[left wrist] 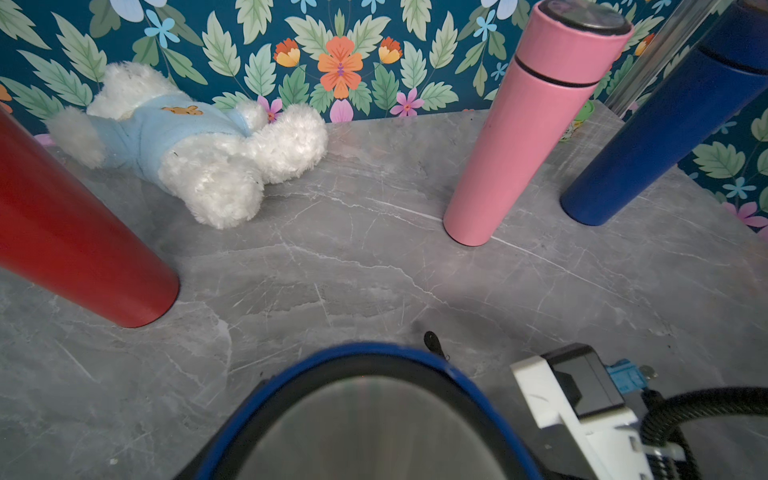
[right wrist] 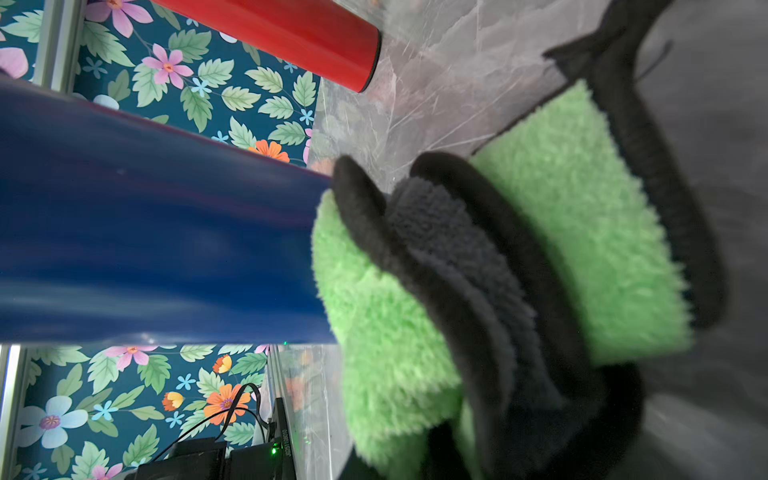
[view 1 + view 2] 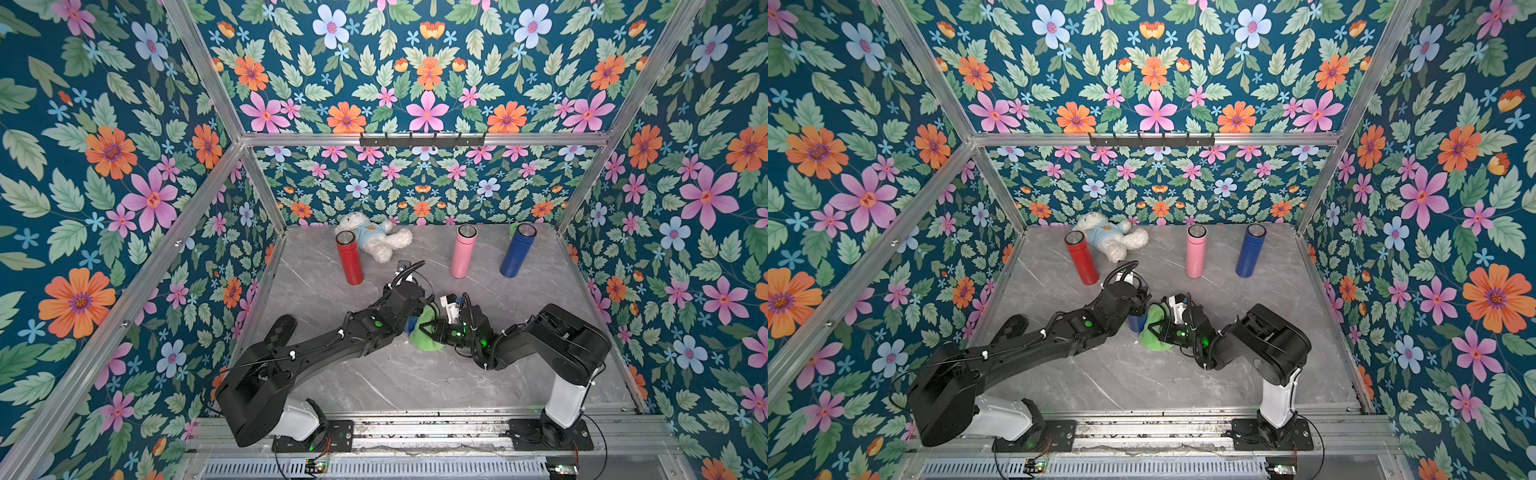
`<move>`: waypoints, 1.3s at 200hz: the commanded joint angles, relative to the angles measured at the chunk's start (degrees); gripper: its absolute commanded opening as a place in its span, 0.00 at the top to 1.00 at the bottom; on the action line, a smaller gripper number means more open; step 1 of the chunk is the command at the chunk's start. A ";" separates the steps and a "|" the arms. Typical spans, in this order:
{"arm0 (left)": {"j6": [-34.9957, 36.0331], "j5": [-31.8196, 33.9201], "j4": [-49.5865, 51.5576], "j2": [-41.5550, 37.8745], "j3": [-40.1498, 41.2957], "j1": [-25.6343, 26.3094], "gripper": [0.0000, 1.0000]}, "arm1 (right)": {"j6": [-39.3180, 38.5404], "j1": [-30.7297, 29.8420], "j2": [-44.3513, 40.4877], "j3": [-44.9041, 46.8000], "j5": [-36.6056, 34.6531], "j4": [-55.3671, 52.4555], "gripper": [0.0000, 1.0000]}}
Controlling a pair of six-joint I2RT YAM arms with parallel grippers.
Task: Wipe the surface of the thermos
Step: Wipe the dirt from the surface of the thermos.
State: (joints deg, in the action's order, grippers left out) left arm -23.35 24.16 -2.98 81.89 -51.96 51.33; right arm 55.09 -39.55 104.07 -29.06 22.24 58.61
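Four slim cylindrical flasks share the grey marble-patterned tabletop (image 3: 415, 382), but only one is being worked on. The dark blue metal thermos (image 2: 158, 249) stands upright near the middle of the table, between the two arms. The left gripper (image 3: 1138, 308) comes down over its top, with jaws flanking the upper body just below the steel-faced lid (image 1: 374, 419). It appears to be grasping the thermos to steady it. The right gripper (image 3: 430, 330) is clenched on a fluffy green cloth with black trim (image 2: 395, 332). The right wrist view shows this cloth bunched against the thermos's lower end, right where the base meets the table.

The wiping step looks under way, with the cloth at the bottom of the wall. The next move, as I judge it, calls for drawing the cloth up along the blue wall under steady pressure, then working round the rest of the circumference. The left grip must hold firm so the thermos neither tips nor slides, and the right arm has to stop short of the left gripper.

Well apart, at the far side, stand a red thermos (image 3: 349, 257), a pink thermos (image 3: 462, 251) and a second blue thermos (image 3: 517, 251). A white plush bear in a pale blue shirt (image 3: 374, 237) lies beside the red one.
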 commanded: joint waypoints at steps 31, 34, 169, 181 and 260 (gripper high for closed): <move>-0.90 -14.15 6.39 3.40 -3.16 -2.96 1.00 | -11.51 -1.12 -18.86 -0.83 -6.26 -25.53 1.00; -0.53 -14.47 6.79 3.68 -3.45 -3.10 1.00 | -12.89 -1.37 -20.35 -1.40 -7.26 -28.83 1.00; 8.93 -22.20 20.25 11.62 -19.14 -5.38 1.00 | -58.89 -25.64 -32.59 -17.22 -57.80 -73.25 1.00; 9.11 -22.28 20.61 11.86 -19.11 -5.41 1.00 | -62.80 -27.55 -29.06 -18.95 -61.67 -72.16 1.00; 10.02 -22.90 22.46 11.11 -16.96 -5.34 1.00 | -91.53 -28.81 -15.14 -25.74 -72.51 -50.31 1.00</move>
State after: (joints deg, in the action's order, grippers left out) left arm -14.37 3.09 11.09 92.51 -69.52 45.87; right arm -22.81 -68.38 87.29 -53.80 -45.23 -2.85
